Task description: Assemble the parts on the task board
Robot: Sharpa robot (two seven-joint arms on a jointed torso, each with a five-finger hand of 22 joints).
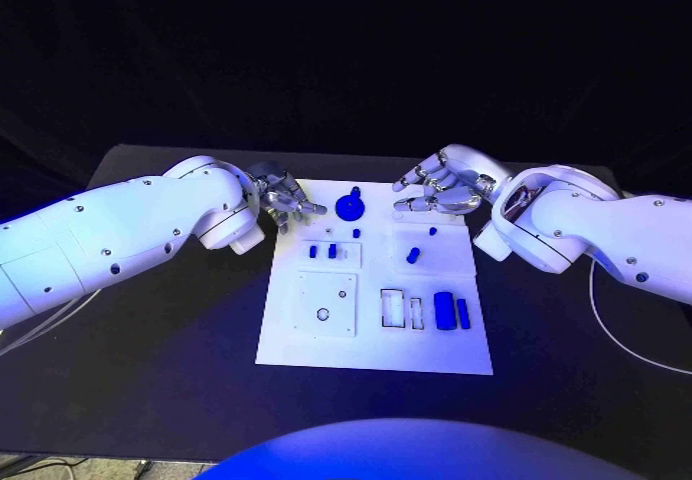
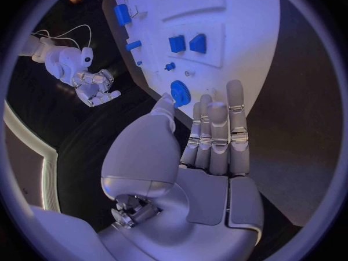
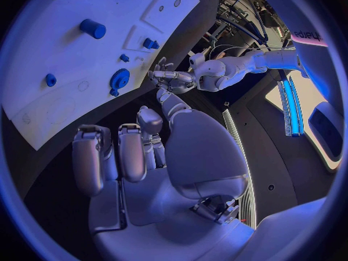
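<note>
The task board (image 1: 375, 345) lay in the middle of the black table (image 1: 159, 380), its long axis running away from the robot. A round blue gear (image 1: 351, 207) stood near its far edge. The left hand (image 1: 284, 203) and right hand (image 1: 443, 185) hovered either side, both empty with fingers apart.

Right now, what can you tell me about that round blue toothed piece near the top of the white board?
The blue gear looks like a small plastic wheel with teeth round its rim and a raised hub. It sits at the far end of the white task board, between the two hands. The left hand hovers close beside it, fingers apart; whether a fingertip touches it cannot be told. The right hand is clear of it and holds nothing.
</note>
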